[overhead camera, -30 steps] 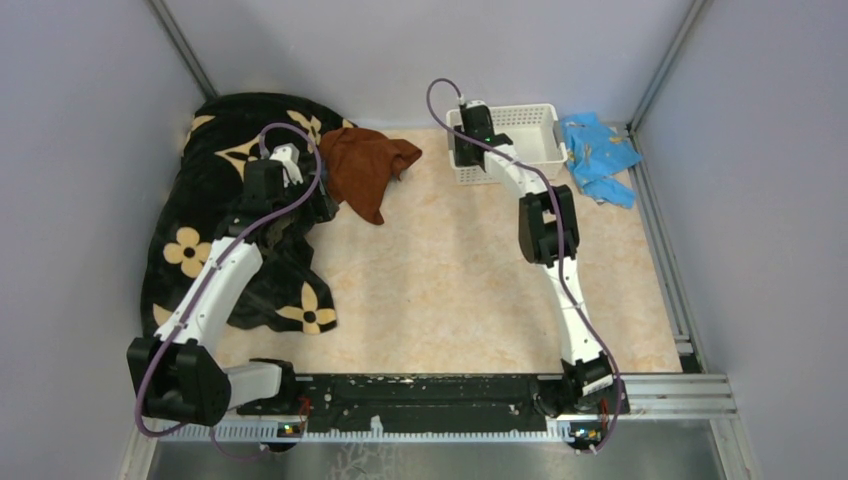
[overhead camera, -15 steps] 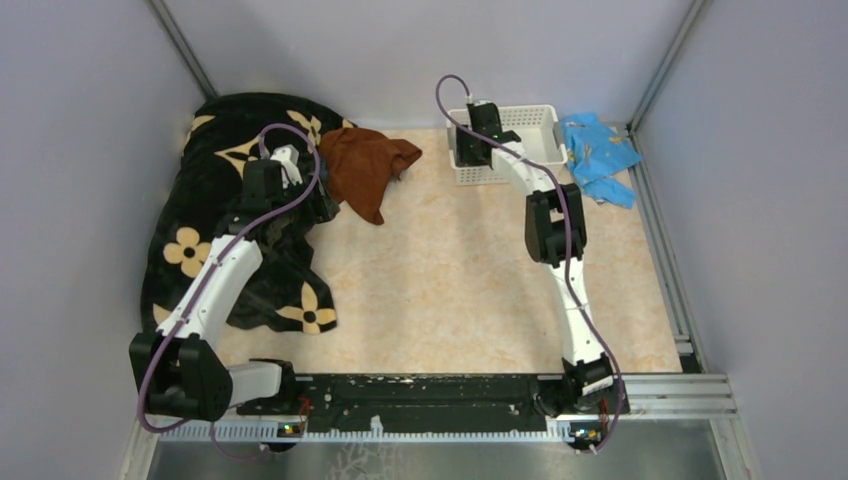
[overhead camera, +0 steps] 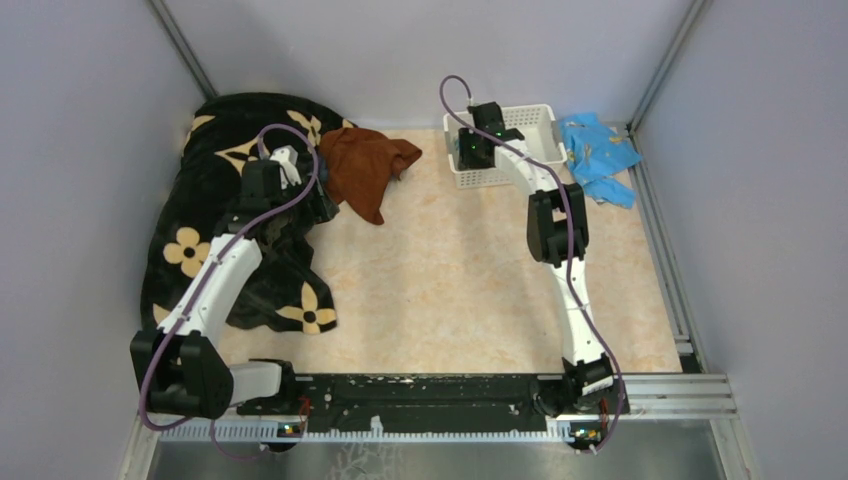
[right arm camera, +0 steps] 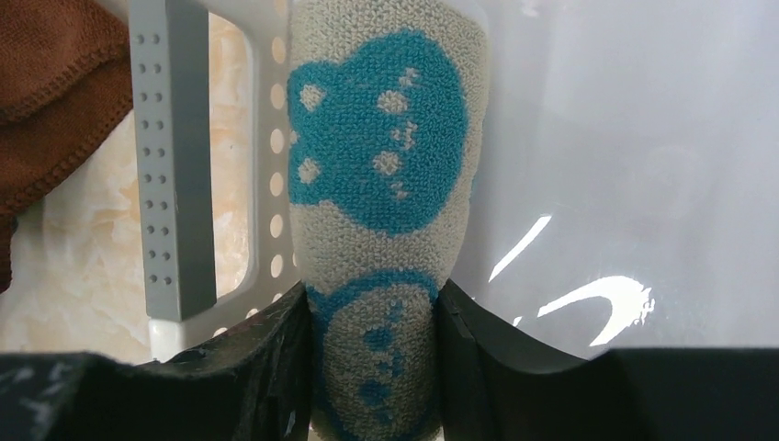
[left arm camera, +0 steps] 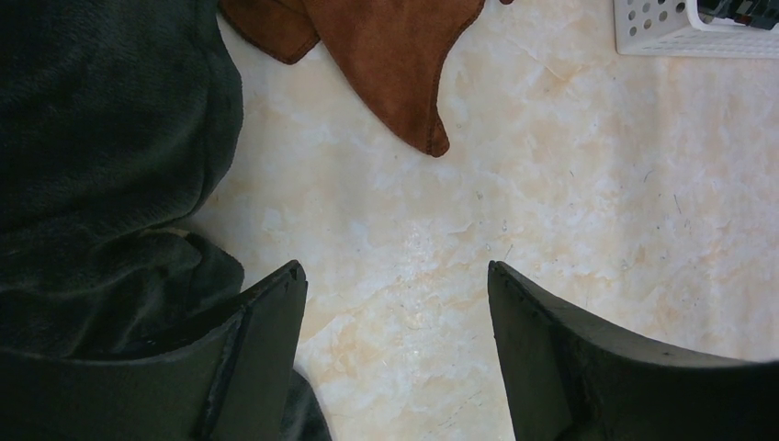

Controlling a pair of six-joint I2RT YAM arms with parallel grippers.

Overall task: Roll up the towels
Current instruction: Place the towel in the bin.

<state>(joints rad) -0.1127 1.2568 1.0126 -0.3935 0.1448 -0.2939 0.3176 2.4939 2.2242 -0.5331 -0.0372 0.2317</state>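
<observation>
A rolled teal-and-white towel [right arm camera: 381, 184] stands between the fingers of my right gripper [right arm camera: 372, 312], which is part open around it. It is inside the white basket [right arm camera: 174, 165], next to the left wall. In the top view the right gripper [overhead camera: 472, 150] reaches over the basket's [overhead camera: 540, 150] left end. The rust-brown towel [overhead camera: 365, 165] lies crumpled at the far left-centre of the table. My left gripper [left arm camera: 397, 276] hangs open over bare table just short of that towel's [left arm camera: 386, 55] pointed corner. A dark cloth [left arm camera: 101, 138] lies beside its left finger.
The big black flowered blanket [overhead camera: 215, 160] covers the table's left side under the left arm [overhead camera: 220, 270]. A bright light-blue cloth [overhead camera: 598, 155] lies right of the basket. Grey walls close in the back and both sides.
The right gripper has turned slightly and stays over the basket's left end with the towel. The left arm has not moved.
</observation>
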